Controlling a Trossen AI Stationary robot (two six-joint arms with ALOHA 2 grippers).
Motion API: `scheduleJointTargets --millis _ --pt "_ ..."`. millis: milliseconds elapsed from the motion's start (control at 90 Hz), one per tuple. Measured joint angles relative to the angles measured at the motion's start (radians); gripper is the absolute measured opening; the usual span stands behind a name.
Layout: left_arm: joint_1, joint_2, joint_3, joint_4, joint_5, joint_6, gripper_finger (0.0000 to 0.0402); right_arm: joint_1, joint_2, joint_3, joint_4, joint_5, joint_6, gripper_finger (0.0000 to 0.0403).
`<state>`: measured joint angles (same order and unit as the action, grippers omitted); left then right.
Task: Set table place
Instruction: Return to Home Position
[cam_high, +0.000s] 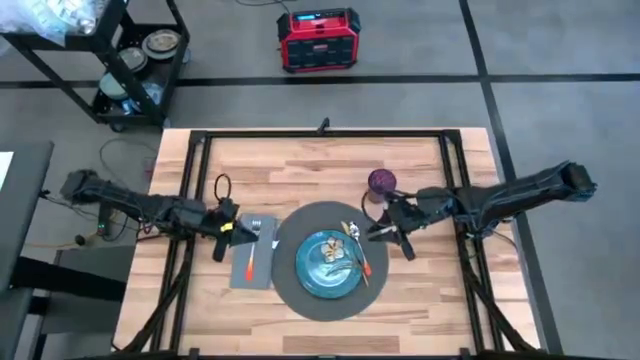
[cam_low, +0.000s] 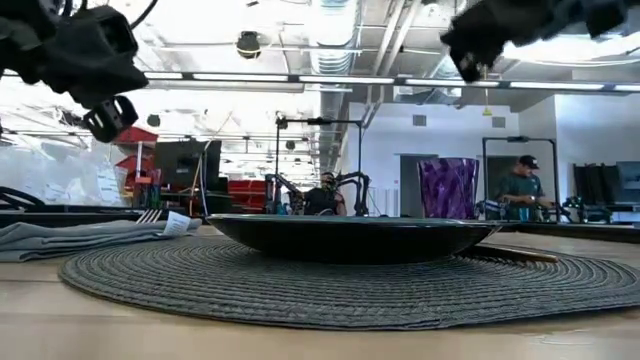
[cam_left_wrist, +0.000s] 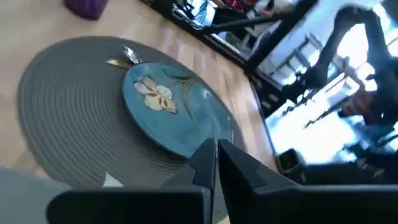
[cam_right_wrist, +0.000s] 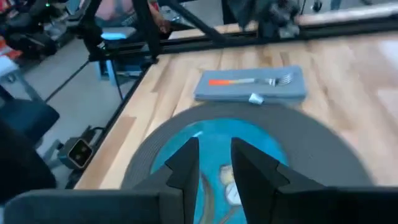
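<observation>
The round dark grey placemat (cam_high: 290, 285) lies in the middle of the light wood table (cam_high: 430, 300), and a teal plate (cam_high: 328, 265) sits on it. A grey napkin (cam_high: 255, 262) carrying an orange-handled fork (cam_right_wrist: 249, 81) lies just left of the mat. Utensils (cam_high: 357, 250) rest along the plate's right rim. My left gripper (cam_high: 228, 238) hovers shut above the napkin's far end, touching nothing. My right gripper (cam_high: 385, 228) hovers above the mat's right edge, its fingers (cam_right_wrist: 186, 158) a little apart with nothing between them.
A purple cup (cam_high: 381, 181) stands on the table just beyond my right gripper. The black metal frame (cam_high: 320, 133) runs along the far edge and down both sides. Bare wood lies near the front edge. People and other gear show in the room beyond.
</observation>
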<state>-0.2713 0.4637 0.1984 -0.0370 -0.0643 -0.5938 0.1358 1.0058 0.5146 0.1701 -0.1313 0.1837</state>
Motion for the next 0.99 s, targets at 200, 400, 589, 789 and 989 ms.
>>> scheduleJointTargets --millis 200,400,589,789,989 --pt "-0.085 0.001 -0.078 0.027 0.000 -0.042 0.0000 0.001 0.001 -0.165 0.242 0.002 0.074 0.0082" --pt "-0.143 0.002 -0.185 0.171 -0.075 -0.059 0.0000 0.014 0.001 -0.305 0.417 0.036 0.122 0.0082" --pt "-0.156 0.039 -0.179 0.071 -0.171 0.016 0.0000 0.012 0.002 -0.448 0.613 0.085 0.219 0.0082" --pt "-0.156 0.103 -0.178 0.061 -0.126 0.112 0.0000 0.001 0.001 -0.506 0.653 0.120 0.214 0.0082" --pt "-0.156 0.163 -0.179 0.063 -0.127 0.179 0.0000 0.016 0.002 -0.507 0.292 0.133 0.212 0.0082"
